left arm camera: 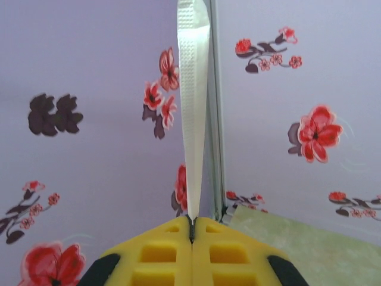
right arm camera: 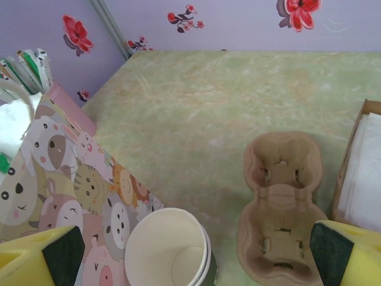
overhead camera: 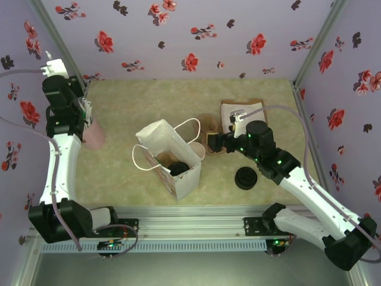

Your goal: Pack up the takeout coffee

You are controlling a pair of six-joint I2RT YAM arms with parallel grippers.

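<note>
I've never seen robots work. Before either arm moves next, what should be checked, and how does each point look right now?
1. Black-lidded takeout coffee cup inside the cartoon-printed paper bag: ok, its round lid shows in the bag's mouth.
2. Bag upright and open: ok.
3. Right gripper open and empty: ok.
4. Left gripper shut on a white textured paper strip: ok; what the strip is, cannot tell.
5. Room under the right gripper: probably not ok; the lidless white-lined paper cup and the brown pulp two-cup carrier sit just below it.
</note>
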